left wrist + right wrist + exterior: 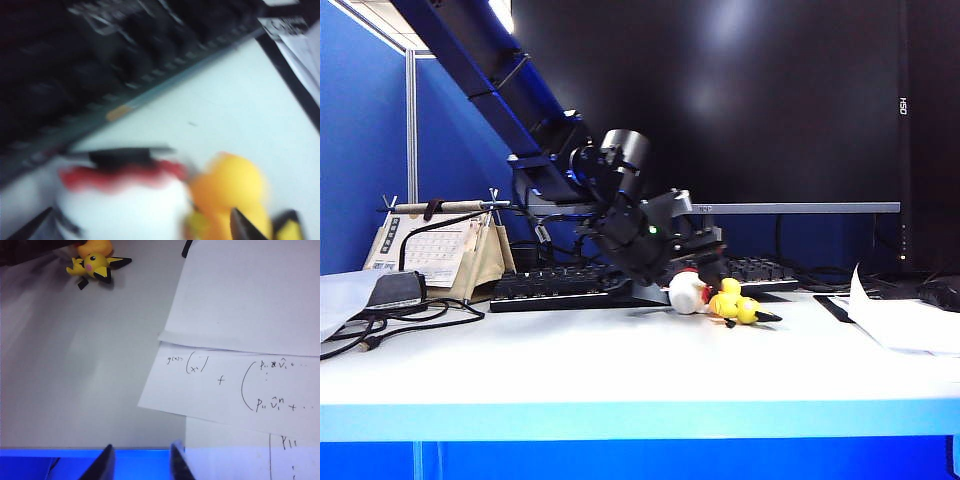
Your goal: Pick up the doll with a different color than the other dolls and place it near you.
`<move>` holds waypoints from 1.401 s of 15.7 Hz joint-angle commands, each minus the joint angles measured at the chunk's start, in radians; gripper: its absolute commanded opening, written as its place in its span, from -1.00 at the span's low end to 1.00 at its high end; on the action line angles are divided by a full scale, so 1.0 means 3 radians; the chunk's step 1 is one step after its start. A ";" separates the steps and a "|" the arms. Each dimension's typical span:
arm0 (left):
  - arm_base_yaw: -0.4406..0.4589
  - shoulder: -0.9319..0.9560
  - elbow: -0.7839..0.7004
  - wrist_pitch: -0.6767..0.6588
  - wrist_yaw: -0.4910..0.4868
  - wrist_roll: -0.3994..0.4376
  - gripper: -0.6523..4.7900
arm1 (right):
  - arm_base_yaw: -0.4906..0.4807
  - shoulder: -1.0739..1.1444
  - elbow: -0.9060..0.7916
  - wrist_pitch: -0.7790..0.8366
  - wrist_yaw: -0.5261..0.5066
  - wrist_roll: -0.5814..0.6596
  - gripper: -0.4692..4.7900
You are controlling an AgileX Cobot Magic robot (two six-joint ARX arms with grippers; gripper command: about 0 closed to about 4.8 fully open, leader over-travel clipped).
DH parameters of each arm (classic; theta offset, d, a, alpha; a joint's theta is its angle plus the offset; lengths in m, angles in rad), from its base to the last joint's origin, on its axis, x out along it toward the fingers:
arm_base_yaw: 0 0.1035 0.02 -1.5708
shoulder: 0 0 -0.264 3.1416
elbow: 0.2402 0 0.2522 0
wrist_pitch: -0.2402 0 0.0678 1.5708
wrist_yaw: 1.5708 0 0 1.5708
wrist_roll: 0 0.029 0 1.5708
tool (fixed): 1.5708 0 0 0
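**Odd-doll pick: left arm at target, pinch not made**

Dark backdrop, blue partition; pale desk [620, 365] carries keyboard [555, 285] at rear, papers [240, 340] to the right. Left arm reaches down over desk centre. Left gripper [142, 225] jaws spread wide, tips flanking white doll [120, 200], nothing pinched. White doll, red cap, sits mid-desk just in front of keyboard, touching yellow dolls [735, 303] on its right. Right gripper [140, 462] parked over near desk edge by papers, jaws apart, empty.

Risks, as judged: one fingertip [245, 227] overlaps nearest yellow doll, so closing may trap or drag it. Soft round plush may squeeze out. Wrist view blurred; alignment unconfirmed.
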 commanded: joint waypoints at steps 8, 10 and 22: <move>0.0003 0.0139 0.0563 -0.0412 -0.0014 0.0112 1.00 | 0.0006 -0.0004 -0.0008 0.0058 0.0004 0.0011 -0.27; 0.0005 0.0161 0.0563 -0.0417 -0.0039 0.0080 1.00 | 0.0006 -0.0004 -0.0008 0.0056 0.0005 0.0011 -0.27; -0.0023 0.0261 0.0565 -0.0361 0.0018 -0.0122 0.28 | 0.0006 -0.0004 -0.0008 0.0058 0.0005 0.0011 -0.27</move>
